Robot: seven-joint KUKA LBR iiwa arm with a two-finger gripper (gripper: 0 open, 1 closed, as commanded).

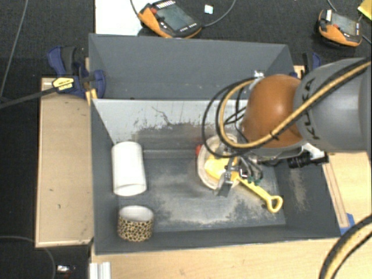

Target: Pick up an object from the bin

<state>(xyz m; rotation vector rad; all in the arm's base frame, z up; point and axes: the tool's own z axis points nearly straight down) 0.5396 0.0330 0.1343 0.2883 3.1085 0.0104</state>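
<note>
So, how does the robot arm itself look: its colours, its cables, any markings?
The arm is a thick, rounded grey link with dark lettering, only partly visible. Its wrist wears a glossy orange-brown dome cover. Black cables loop beside the cover, and one tan cable runs across the grey link. The gripper below is small, dark and metallic.

The arm (pixel 331 109) is cut off at the right edge. It hides part of the clear dish (pixel 204 172) and one end of the yellow tool (pixel 263 194).

Grey bin (pixel 180 199): white cylinder (pixel 128 167), leopard-print roll (pixel 135 222), yellow tool (pixel 263 193), clear dish (pixel 208 168).
</note>
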